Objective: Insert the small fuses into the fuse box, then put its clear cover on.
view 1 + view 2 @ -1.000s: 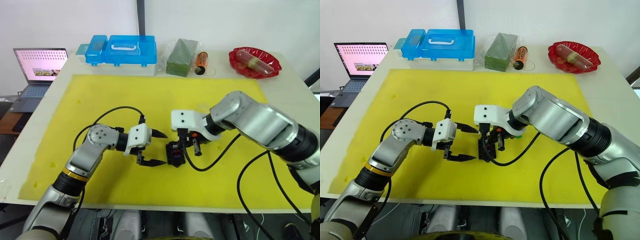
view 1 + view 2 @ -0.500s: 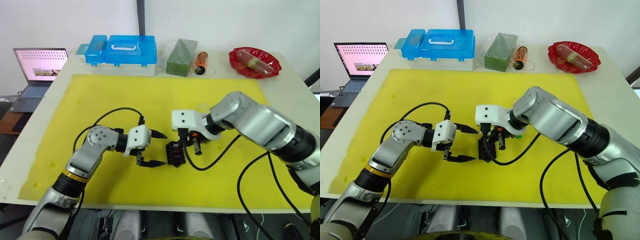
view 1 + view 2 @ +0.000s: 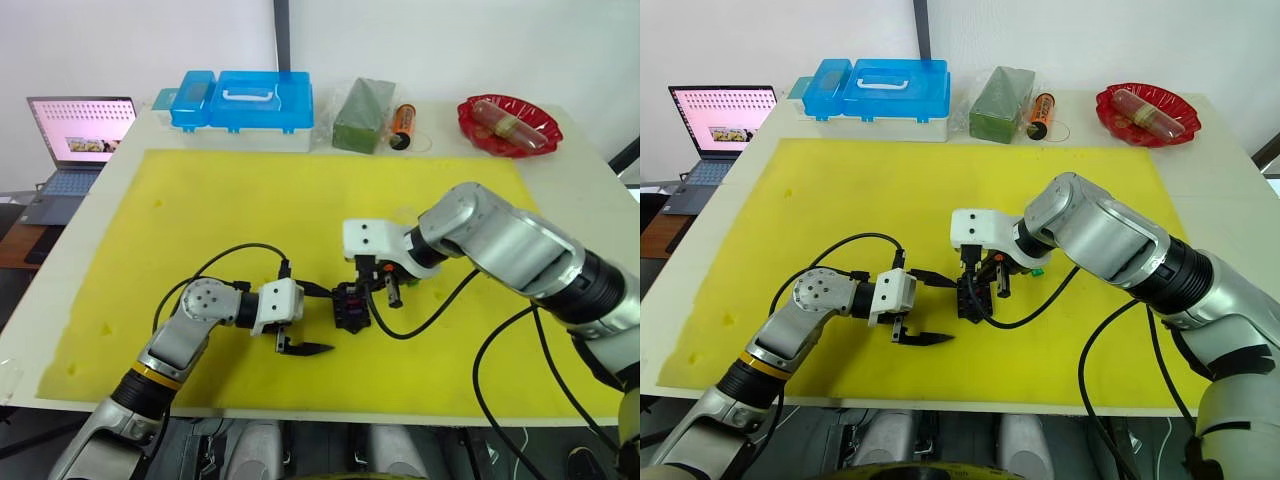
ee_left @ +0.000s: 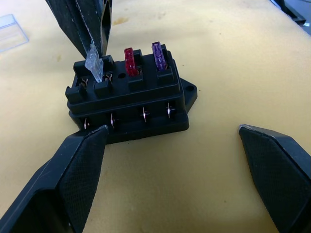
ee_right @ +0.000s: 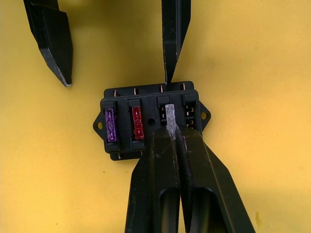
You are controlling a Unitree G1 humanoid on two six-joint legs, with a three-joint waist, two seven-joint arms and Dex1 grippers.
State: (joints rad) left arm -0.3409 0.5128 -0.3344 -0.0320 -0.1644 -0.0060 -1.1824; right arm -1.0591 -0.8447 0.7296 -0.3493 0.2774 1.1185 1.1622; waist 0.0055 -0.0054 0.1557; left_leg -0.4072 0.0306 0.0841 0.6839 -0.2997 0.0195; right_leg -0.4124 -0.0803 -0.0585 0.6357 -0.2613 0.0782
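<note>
Right hand (image 5: pixel 170 127) pinches a clear fuse (image 4: pixel 94 67) tilted over the box (image 4: pixel 127 97); it may jam or bend. Left hand (image 4: pixel 170 170) gapes wide, empty, one finger touching the box.

You're looking at a matt black plastic fuse box (image 4: pixel 127 104) with translucent plastic fuses (image 4: pixel 131 61), copper-coloured metal contacts, on a matt yellow mat (image 3: pixel 250 210); hand fingers (image 4: pixel 80 170) show a fine textured black surface.

White table (image 3: pixel 590 190) carries a yellow mat (image 3: pixel 200 200). Along the far edge, off the mat: blue case (image 3: pixel 245 100), green block (image 3: pixel 362 115), orange battery (image 3: pixel 403 123), red dish (image 3: pixel 510 125). Fuse box (image 3: pixel 351 306) sits on the mat; clear cover (image 4: pixel 10 32) lies near it.
</note>
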